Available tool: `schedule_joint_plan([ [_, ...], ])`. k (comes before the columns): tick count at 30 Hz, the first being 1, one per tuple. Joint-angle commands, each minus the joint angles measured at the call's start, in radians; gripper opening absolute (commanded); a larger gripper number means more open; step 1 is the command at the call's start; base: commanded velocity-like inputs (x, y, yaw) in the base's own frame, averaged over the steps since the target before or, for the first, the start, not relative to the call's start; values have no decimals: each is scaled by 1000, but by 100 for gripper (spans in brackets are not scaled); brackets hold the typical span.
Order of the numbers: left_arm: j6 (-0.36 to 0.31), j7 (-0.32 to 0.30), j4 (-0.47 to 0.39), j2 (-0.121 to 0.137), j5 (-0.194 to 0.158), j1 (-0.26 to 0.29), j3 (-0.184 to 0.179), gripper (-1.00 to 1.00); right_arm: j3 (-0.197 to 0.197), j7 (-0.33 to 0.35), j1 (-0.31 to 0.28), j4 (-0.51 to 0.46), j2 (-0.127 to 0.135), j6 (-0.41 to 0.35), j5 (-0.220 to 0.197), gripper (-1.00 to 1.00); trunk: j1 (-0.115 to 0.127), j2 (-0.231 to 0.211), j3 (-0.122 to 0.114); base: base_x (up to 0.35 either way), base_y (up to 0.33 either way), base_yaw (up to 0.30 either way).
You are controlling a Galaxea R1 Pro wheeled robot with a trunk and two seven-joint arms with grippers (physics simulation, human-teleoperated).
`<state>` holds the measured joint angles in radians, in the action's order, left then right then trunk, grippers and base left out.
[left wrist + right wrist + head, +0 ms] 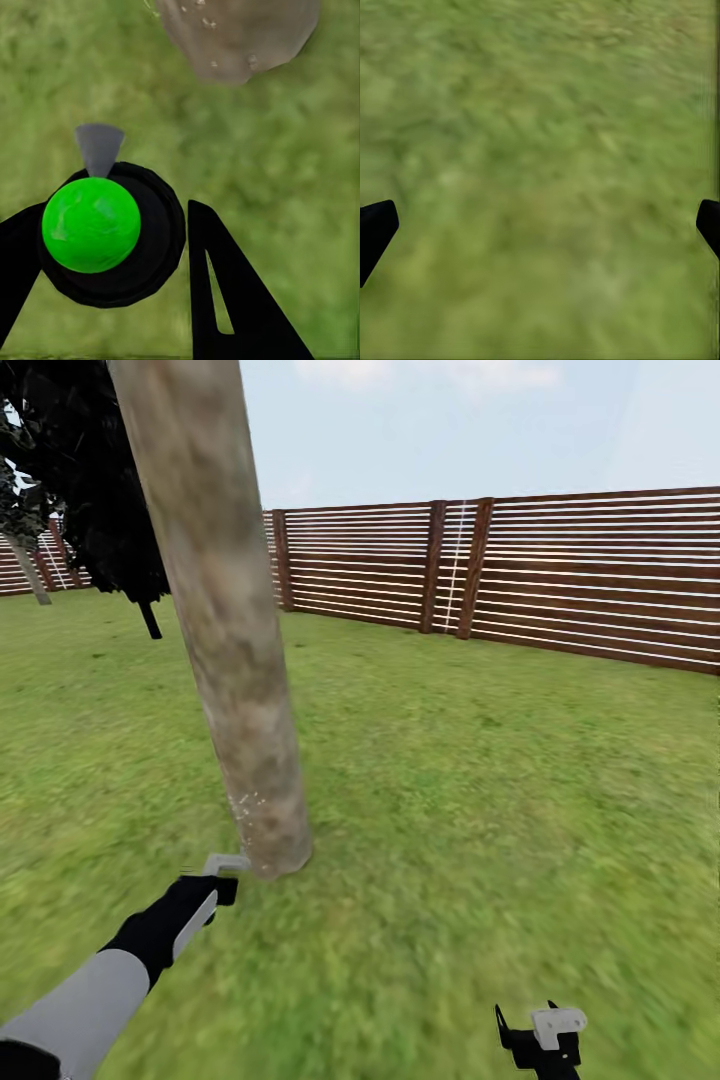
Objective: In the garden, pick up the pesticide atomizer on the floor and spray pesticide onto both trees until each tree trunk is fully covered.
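Reaching forward from the lower left of the head view, the left gripper (222,878) on its grey-and-black arm held the pesticide atomizer, a black round-bodied sprayer with a bright green ball on top (91,223) and a pale grey nozzle. Its jaws were pinching the sprayer's black body from both sides, as the left wrist view showed. The nozzle pointed at the base of the thick, mottled beige-grey tree trunk (225,620), just beside it, and small pale droplets speckled the bark low down. The trunk rose from flat green grass (450,780). Behind it to the left stood a near-black conifer (95,490). A brown horizontal-slat wooden fence (560,575) ran across the back. At the lower right, the right gripper (540,225) hung over bare grass, its jaws spread wide with nothing between them.
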<state>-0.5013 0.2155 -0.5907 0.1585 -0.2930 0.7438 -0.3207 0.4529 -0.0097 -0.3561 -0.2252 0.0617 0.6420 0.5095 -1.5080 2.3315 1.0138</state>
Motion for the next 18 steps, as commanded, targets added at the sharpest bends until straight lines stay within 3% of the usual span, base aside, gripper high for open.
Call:
schedule_joint_plan([
  [1, 23, 8, 35, 1, -13, 0, -8, -100, 8, -1, -1, 1, 0, 4, 10, 100, 0, 0, 1, 113, -271, 0],
  [2, 32, 8, 43, 1, -13, 0, -8, -100, 8, -1, -1, 1, 0, 4, 10, 100, 0, 0, 1, 114, -271, 0],
  [3, 90, 5, 90, 0, -15, 0, -8, -100, 7, -1, -1, 1, -1, 4, 10, 100, 0, 0, 1, 118, -271, 0],
  [5, 139, -50, 152, 0, -17, -1, -7, -100, 8, -1, -1, 1, -2, 4, 10, 100, 0, 0, 1, 134, -268, 0],
  [7, 149, -106, 183, 6, -16, -1, -6, -100, 7, -1, -1, 1, -2, 4, 10, 100, 0, 0, 1, 148, -204, 0],
  [10, 151, -115, 193, 10, -13, -1, 0, -100, 7, 0, -1, 1, -2, 4, 10, 100, 0, 0, 1, 130, -196, 0],
  [12, 151, -110, 193, 10, -12, -1, 28, -100, 7, 0, -1, 1, -3, 4, 10, 100, 0, 0, 1, 107, -245, 16],
  [14, 151, -109, 194, 9, -11, -2, 86, -100, 7, -1, -1, 1, -3, 4, 10, 100, 0, 0, 1, 104, -252, 178],
  [18, 153, -107, 212, 7, -9, -16, 109, -100, 7, 0, -1, 1, -4, 4, 10, 100, 0, 0, 1, 108, -254, 263],
])
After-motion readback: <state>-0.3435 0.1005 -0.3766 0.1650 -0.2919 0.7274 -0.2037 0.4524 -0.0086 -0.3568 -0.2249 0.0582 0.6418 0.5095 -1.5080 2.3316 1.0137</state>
